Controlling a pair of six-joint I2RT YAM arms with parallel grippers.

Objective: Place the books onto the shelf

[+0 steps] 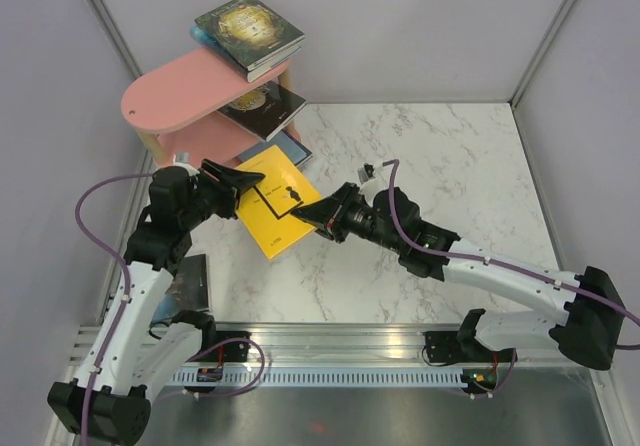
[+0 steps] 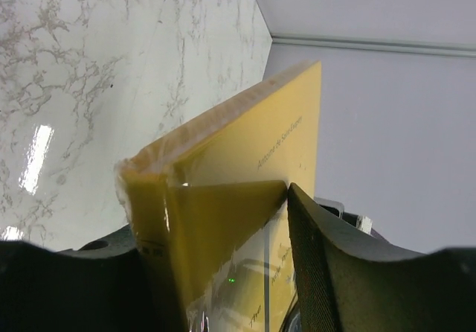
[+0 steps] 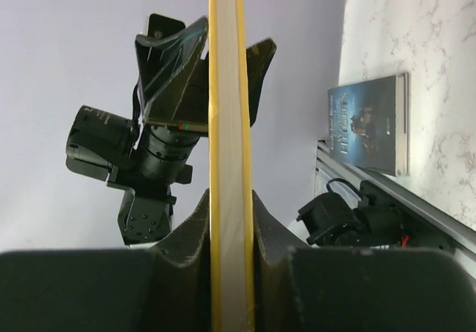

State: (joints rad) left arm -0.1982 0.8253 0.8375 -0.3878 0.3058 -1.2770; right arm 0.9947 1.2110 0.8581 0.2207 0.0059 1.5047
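Yellow book [image 1: 281, 213] sits clamped at one edge by the right gripper, with the left gripper [image 1: 243, 179] letting go of the opposite edge.

Plain pale-grey walls [image 1: 400, 26] enclose a glossy white marble-patterned tabletop [image 1: 450, 166] edged by a metal rail [image 1: 350, 346].

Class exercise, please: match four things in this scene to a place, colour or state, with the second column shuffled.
Column one
1 yellow book
2 green-and-gold book
3 dark blue book
4 shelf

Column two
a pink
b lying flat on the table
c clamped by right gripper, with left gripper letting go
d on the top board

Pairs: 1-c, 2-d, 3-b, 4-a
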